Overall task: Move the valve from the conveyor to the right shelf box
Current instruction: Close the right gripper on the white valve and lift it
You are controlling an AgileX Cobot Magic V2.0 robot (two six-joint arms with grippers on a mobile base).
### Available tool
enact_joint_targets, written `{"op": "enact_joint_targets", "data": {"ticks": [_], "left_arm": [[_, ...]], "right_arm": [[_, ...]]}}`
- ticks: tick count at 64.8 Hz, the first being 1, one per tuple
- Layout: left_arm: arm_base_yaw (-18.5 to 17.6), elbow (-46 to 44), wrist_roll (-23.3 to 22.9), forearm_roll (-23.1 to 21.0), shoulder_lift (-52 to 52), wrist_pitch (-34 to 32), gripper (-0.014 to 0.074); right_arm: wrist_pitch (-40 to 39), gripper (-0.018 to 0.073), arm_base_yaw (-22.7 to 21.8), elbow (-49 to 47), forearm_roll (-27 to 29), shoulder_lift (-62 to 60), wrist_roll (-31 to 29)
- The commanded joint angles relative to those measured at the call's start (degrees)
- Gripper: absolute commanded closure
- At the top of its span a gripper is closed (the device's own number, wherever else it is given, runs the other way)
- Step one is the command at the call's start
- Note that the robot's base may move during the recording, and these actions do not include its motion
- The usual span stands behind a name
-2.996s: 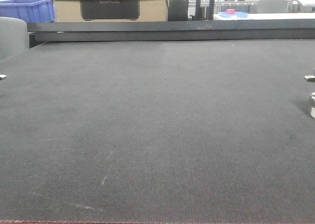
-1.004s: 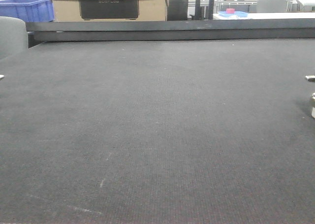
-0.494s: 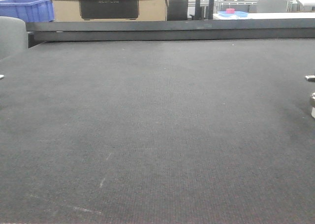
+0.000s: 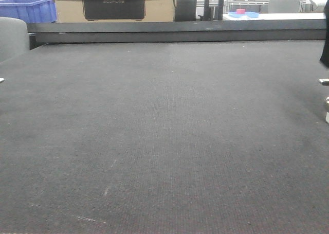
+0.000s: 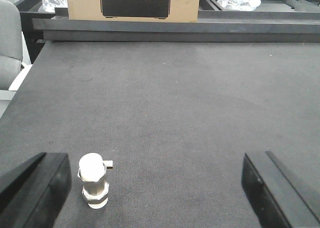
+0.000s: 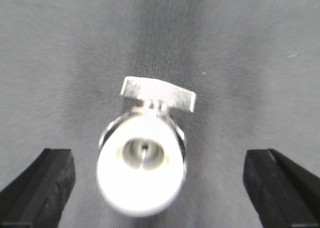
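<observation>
Now, logged right gripper [image 6: 158, 163] with jaws spread wide, holding nothing; dark fingers [image 6: 42, 185] at 8 and 4 o'clock of right wrist view. Found valve [image 6: 142, 170] standing upright on conveyor [image 6: 240, 47] between them, white cap up, viewed from straight above. Sits nearer the 8 o'clock finger than the 4 o'clock one, apart from both. Marked handle [image 6: 159, 94] jutting at 12 o'clock from cap. Cannot tell height of jaws over cap from so soft a picture.

Likewise logged left gripper [image 5: 155, 188] with jaws wide apart, gripping nothing. Spotted second valve [image 5: 93, 180] upright at 7 o'clock of left wrist view, just beside inner face of that finger, its lever toward 3 o'clock. Probably a different piece; not certain.

Farther out, traced belt up to dark rail [image 4: 175, 32] at 12 o'clock in front view, with cardboard box [image 4: 113, 2] and blue bin [image 4: 28, 10] beyond. Found no shelf box in any view.

Judged step: pre-grasp, nothing lifted yet.

Risks, as judgement only:
- by closing off-centre, striking with near finger first and shoving or toppling valve
- by pinching on rounded cap, squirting it out sideways
- by clipping handle on descent, twisting it round
- through belt travel, losing it from between jaws

Advise centring first and gripping lower on body.
</observation>
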Motion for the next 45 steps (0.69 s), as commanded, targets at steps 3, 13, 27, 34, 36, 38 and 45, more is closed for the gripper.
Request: {"op": "enact_joint_targets", "data": {"ticks": [3, 13, 27, 34, 36, 38, 45], "left_arm": [[-0.4, -0.4, -0.1, -0.4, 0.0, -0.1, -0.0003], [-0.4, -0.4, -0.1, -0.4, 0.0, 0.2, -0.0003], [-0.3, -0.4, -0.1, -0.4, 0.0, 0.5, -0.0003], [-0.3, -0.4, -0.1, -0.4, 0.3, 0.8, -0.0003], [-0.3, -0.4, -0.1, -0.4, 0.4, 0.7, -0.0003], [-0.3, -0.4, -0.1, -0.4, 0.7, 0.8, -0.0003], [-0.3, -3.3, -0.1, -0.4, 3.1, 4.8, -0.0003]], "right_arm": [[-1.2, -0.0009, 0.0, -0.4, -0.7, 2.8, -0.5], [-1.9, -0.0009, 1.2, -0.4, -0.8, 5.1, -0.5], [-2.1, 0.0069, 1.7, -0.4, -2.4, 6.4, -0.5], [-2.1, 0.0226, 1.7, -0.4, -2.5, 6.6, -0.5], [-2.1, 0.0285, 1.7, -0.4, -2.5, 6.6, -0.5], [-2.1, 0.0351, 1.7, -0.4, -2.7, 6.6, -0.5], [-2.0, 0.0647, 1.7, -0.4, -3.0, 6.2, -0.5]]}}
